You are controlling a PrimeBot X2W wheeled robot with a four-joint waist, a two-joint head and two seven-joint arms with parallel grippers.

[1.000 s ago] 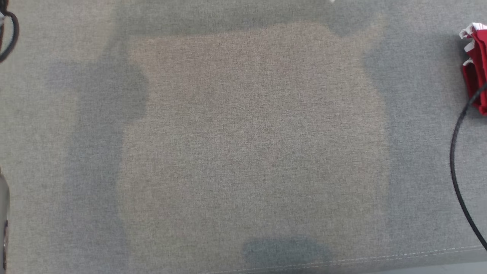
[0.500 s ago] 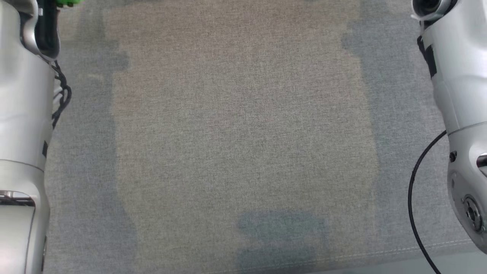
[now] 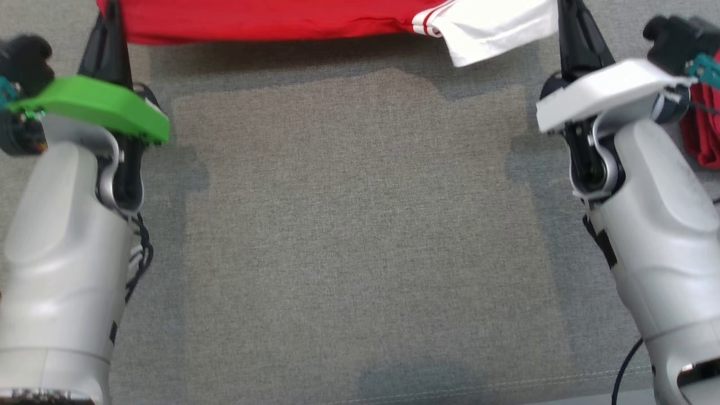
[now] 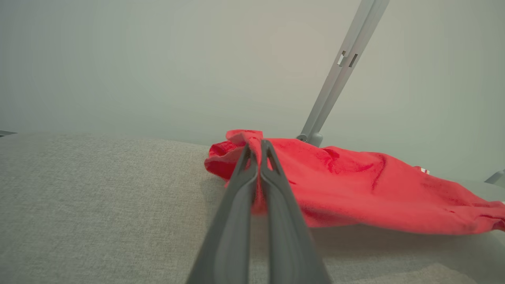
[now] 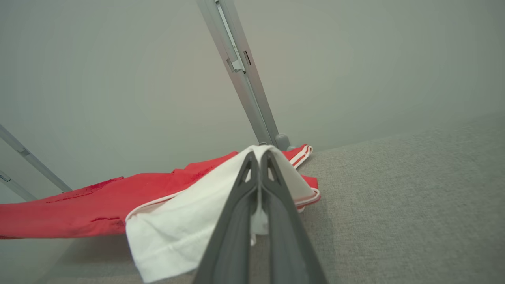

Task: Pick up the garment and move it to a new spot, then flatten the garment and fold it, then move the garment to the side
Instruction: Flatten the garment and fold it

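The garment (image 3: 270,19) is red with a white, red-striped sleeve (image 3: 495,25). It hangs stretched along the top of the head view, between my two grippers, just above the grey fabric surface (image 3: 360,225). My left gripper (image 3: 111,17) is shut on its red end, and the left wrist view shows the cloth (image 4: 355,189) pinched at the fingertips (image 4: 257,148). My right gripper (image 3: 567,17) is shut on the white sleeve end, seen as white cloth (image 5: 189,221) around the fingertips (image 5: 259,157). The garment's far part is cut off by the head view's top edge.
Another red and white bundle of cloth (image 3: 703,129) lies at the right edge, behind my right wrist. A grey metal post (image 5: 244,79) rises at the back before a pale wall. The surface's stitched front edge (image 3: 506,385) runs along the bottom, with a black cable (image 3: 624,365) near it.
Both arms have drawn back toward me. The grippers and the stretched garment have come into the top of the head view, where only bare surface and forearms showed before.
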